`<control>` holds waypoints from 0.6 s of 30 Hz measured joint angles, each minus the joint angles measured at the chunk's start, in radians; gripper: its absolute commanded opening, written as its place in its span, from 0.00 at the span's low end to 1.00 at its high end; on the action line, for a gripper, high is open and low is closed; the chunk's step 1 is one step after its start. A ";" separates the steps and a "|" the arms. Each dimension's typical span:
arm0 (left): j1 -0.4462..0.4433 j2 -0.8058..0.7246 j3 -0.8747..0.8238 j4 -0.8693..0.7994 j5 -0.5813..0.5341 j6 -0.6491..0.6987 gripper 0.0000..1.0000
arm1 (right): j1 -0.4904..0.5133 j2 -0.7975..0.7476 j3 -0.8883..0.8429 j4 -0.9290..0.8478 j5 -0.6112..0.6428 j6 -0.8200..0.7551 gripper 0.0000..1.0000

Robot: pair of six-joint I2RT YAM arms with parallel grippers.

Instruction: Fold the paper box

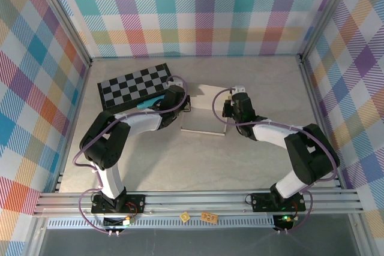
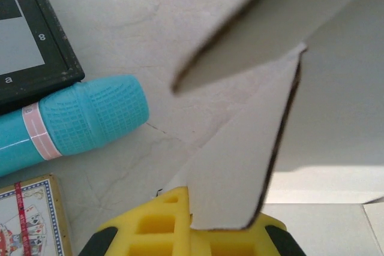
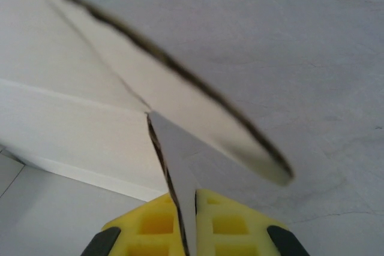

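Observation:
The white paper box lies partly raised in the middle of the table, with an arm at each side. My left gripper is shut on the box's left flap; the card edge sits between the yellow fingers. At the box's right side, my right gripper is shut on a thin flap, which stands edge-on between its yellow fingers. Another curved flap arches over that grip. The box's white panels run off to the left in the right wrist view.
A black-and-grey checkerboard lies at the back left, its corner close to the left gripper. A teal marker and a pack of playing cards lie beside it. Plaid walls close in the table on three sides.

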 measured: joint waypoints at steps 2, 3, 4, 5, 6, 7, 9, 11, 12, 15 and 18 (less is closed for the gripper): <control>0.002 -0.006 -0.016 0.020 0.014 0.000 0.00 | 0.000 0.001 -0.011 0.031 0.008 -0.008 0.00; 0.002 -0.009 -0.022 0.026 0.020 0.000 0.00 | 0.001 0.001 -0.018 0.044 0.013 -0.014 0.00; 0.002 -0.012 -0.030 0.037 0.025 0.000 0.00 | 0.002 0.001 -0.024 0.058 0.017 -0.017 0.00; 0.003 -0.016 -0.041 0.050 0.030 0.000 0.00 | 0.005 0.001 -0.031 0.072 0.023 -0.021 0.00; 0.003 -0.022 -0.056 0.064 0.034 0.000 0.00 | 0.007 0.001 -0.040 0.089 0.027 -0.024 0.00; 0.003 -0.029 -0.075 0.084 0.040 0.000 0.00 | 0.010 0.002 -0.048 0.102 0.031 -0.027 0.00; 0.003 -0.041 -0.110 0.120 0.048 0.000 0.00 | 0.016 0.004 -0.061 0.126 0.036 -0.040 0.00; 0.003 -0.047 -0.142 0.164 0.050 0.000 0.00 | 0.021 0.010 -0.076 0.161 0.040 -0.047 0.00; 0.003 -0.048 -0.159 0.193 0.051 0.000 0.00 | 0.023 0.013 -0.085 0.178 0.043 -0.050 0.00; 0.003 -0.048 -0.201 0.270 0.052 -0.002 0.00 | 0.029 0.018 -0.109 0.222 0.047 -0.058 0.00; 0.003 -0.048 -0.242 0.342 0.056 -0.008 0.00 | 0.033 0.021 -0.130 0.262 0.047 -0.071 0.00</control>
